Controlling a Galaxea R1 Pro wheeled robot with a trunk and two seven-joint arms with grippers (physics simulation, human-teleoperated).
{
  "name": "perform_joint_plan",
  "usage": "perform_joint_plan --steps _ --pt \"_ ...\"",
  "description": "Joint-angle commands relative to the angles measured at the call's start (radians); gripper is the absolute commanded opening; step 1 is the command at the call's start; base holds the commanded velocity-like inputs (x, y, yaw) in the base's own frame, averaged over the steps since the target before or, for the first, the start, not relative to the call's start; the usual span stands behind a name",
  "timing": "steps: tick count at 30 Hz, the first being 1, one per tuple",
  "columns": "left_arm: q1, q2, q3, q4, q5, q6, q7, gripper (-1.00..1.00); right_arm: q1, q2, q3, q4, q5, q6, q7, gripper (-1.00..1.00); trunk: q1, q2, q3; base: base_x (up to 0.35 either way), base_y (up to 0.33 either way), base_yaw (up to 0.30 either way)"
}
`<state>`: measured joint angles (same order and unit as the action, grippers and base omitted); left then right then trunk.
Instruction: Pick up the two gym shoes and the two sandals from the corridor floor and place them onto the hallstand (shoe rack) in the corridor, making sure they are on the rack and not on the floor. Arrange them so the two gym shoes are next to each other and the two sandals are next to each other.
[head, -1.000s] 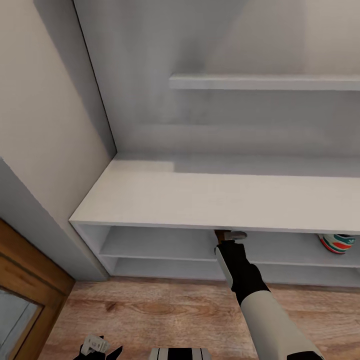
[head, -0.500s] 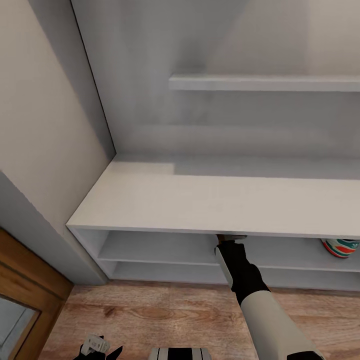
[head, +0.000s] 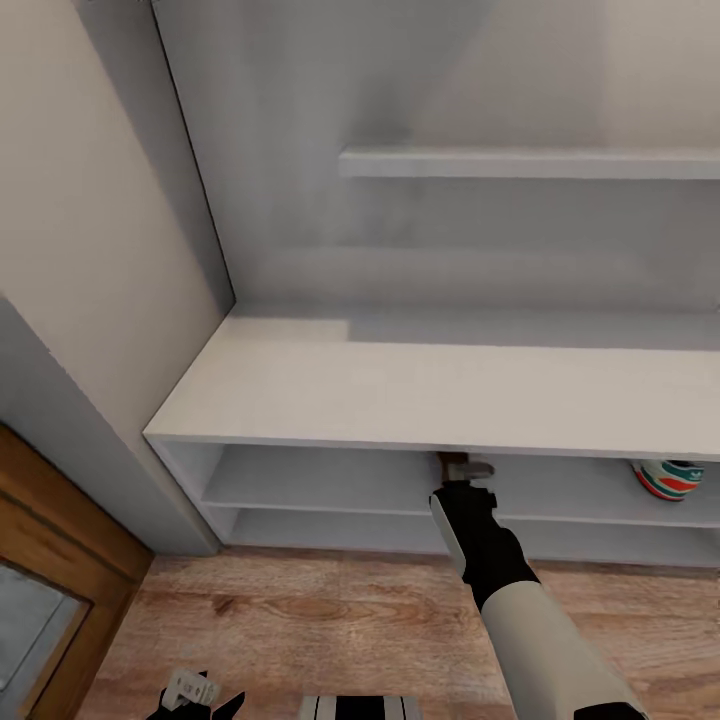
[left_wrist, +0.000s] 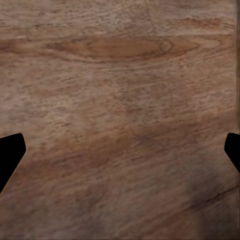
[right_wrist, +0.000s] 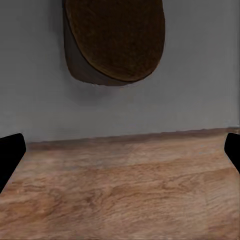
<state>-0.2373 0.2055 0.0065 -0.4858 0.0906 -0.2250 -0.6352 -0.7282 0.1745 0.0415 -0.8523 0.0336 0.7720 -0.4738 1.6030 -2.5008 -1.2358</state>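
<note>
Hallstand (head: 430, 395) spans most of the head view: white top surface, two open shelf levels under it, pale back panel, floating shelf (head: 530, 163) above. Wood-plank floor (head: 330, 620) runs along its front.

Right arm reaches forward to the upper shelf level; right tool (head: 466, 476) sits at the shelf's front edge, just under the top surface. In the right wrist view its fingertips (right_wrist: 11, 150) stand wide apart at the frame edges with nothing between them, so it's spread. A brown sandal (right_wrist: 116, 40) lies on the grey shelf ahead of it, apart from the fingers.

One gym shoe (head: 668, 478) sits on the same upper shelf level, well to the right of the right tool, partly hidden by the top surface.

Left tool (head: 195, 695) hangs low over the floor, fingertips (left_wrist: 10, 150) spread, holding nothing.
</note>
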Motion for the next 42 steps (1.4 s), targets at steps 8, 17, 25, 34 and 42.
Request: perform_joint_plan --steps 8,17,25,34,42 --pt "0.000 0.000 0.000 0.001 0.007 0.000 -0.006 1.00 0.000 0.000 0.001 -0.001 0.003 0.007 -0.002 1.00 -0.001 0.000 -0.001 -0.326 0.000 0.000" --pt "0.000 0.000 0.001 0.001 0.006 0.000 -0.006 1.00 0.000 0.000 0.001 0.000 0.004 0.007 -0.002 1.00 -0.001 0.000 -0.001 -0.334 0.000 0.000" --pt "0.000 0.001 0.002 0.001 0.006 0.000 -0.006 1.00 0.000 0.000 -0.002 0.022 0.004 0.006 -0.002 1.00 -0.001 0.000 -0.001 -0.335 0.000 0.000" --pt "0.000 0.001 0.003 0.001 0.006 -0.001 -0.005 1.00 0.002 0.000 -0.003 0.127 0.004 -0.086 -0.001 1.00 -0.001 0.000 -0.001 -0.336 0.000 0.000" --pt "0.000 0.003 0.007 0.000 0.006 -0.008 -0.004 1.00 0.007 0.000 -0.002 0.436 0.010 -0.449 0.005 1.00 -0.001 0.000 -0.001 -0.336 0.000 0.000"
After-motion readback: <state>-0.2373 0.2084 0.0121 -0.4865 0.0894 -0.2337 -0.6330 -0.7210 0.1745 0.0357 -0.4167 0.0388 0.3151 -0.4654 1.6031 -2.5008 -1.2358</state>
